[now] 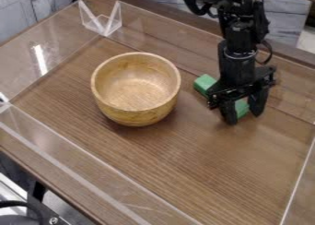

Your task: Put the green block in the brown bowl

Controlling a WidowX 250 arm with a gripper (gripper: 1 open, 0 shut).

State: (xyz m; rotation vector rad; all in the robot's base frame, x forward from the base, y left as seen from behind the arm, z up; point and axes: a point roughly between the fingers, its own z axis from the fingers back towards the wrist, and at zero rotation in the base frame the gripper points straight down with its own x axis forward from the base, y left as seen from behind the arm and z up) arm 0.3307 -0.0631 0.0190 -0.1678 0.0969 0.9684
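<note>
Now the end effector (244,107) points down over the green block (212,85) near the bench's (147,164) right edge, fingers on both sides so it can pinch (squeezed yet? I cannot tell). Close by, the brown bowl (135,88) sits empty, waiting.

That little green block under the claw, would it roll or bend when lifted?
Probably neither: the green block looks flat-sided and rigid, so it should stay put rather than roll. Being small, it's likely light. The gripper straddles it on the table.
</note>
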